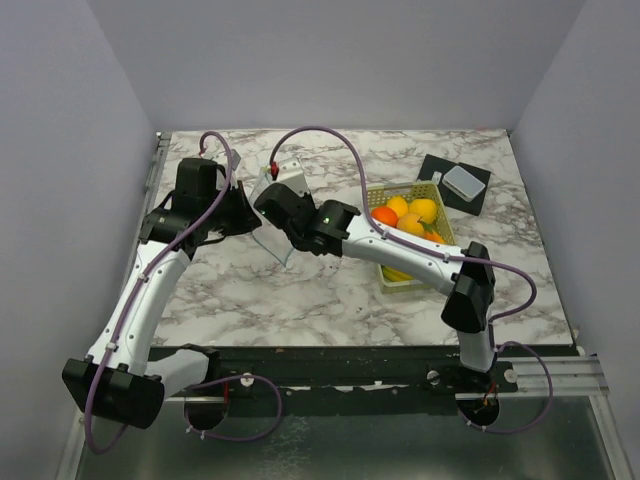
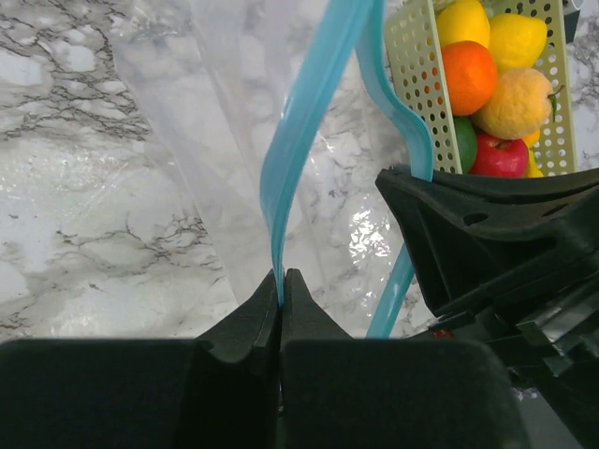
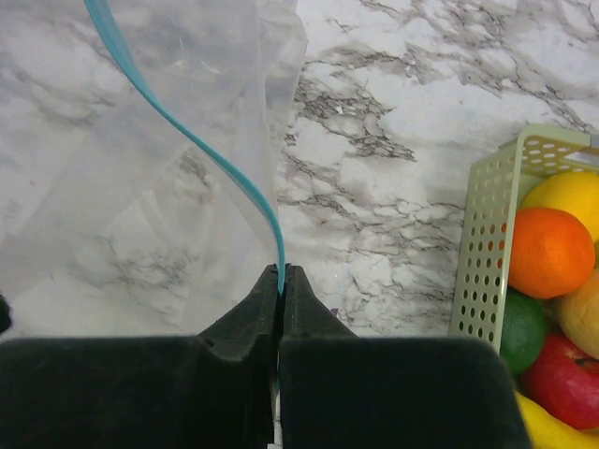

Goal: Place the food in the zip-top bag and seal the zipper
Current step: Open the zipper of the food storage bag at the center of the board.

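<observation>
The clear zip-top bag [image 1: 272,243] hangs between my two grippers above the marble table. In the left wrist view my left gripper [image 2: 282,276] is shut on one strip of the light blue zipper [image 2: 299,122], with the bag [image 2: 225,112] sagging beyond it. My right gripper [image 3: 282,269] is shut on the other zipper strip [image 3: 187,140]. From above, the left gripper [image 1: 243,213] and right gripper [image 1: 268,201] sit close together. The food [image 1: 410,215], orange, yellow, red and green pieces, lies in the basket to the right. I see no food inside the bag.
The pale green perforated basket [image 1: 434,189] stands right of the grippers, under the right forearm. A black mat [image 1: 440,165] with a small white box [image 1: 462,182] lies at the back right. The right arm's dark body [image 2: 487,234] crowds the left wrist view.
</observation>
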